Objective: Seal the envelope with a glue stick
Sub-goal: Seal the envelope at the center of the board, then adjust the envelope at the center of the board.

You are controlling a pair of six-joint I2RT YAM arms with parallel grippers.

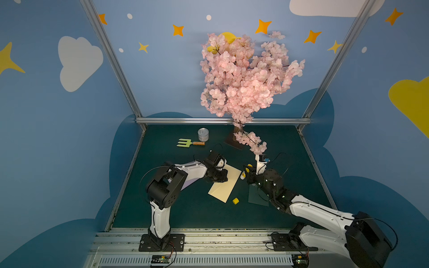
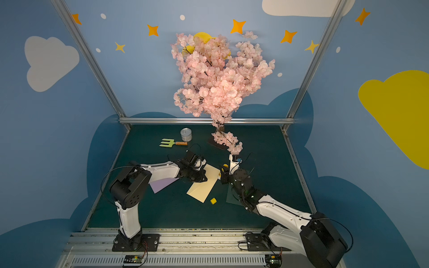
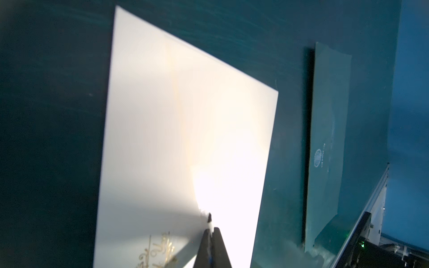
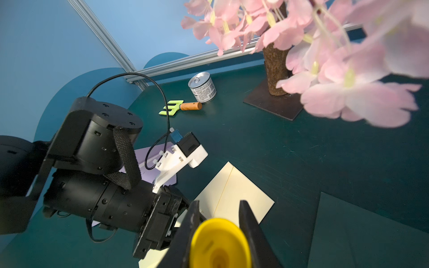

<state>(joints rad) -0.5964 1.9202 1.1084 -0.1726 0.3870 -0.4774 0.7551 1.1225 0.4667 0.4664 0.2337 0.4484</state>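
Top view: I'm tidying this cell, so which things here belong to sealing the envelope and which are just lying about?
For the job: cream envelope; glue stick, held in the right fingers; its yellow cap.
Lying about: lilac envelope; dark green envelope; tin can; green garden fork; blossom tree.

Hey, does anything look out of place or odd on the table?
A small yellow cap lies loose on the mat by the near corner of the cream envelope, apparently off the glue stick in the right claw. A blossom branch also droops close over that arm's wrist.
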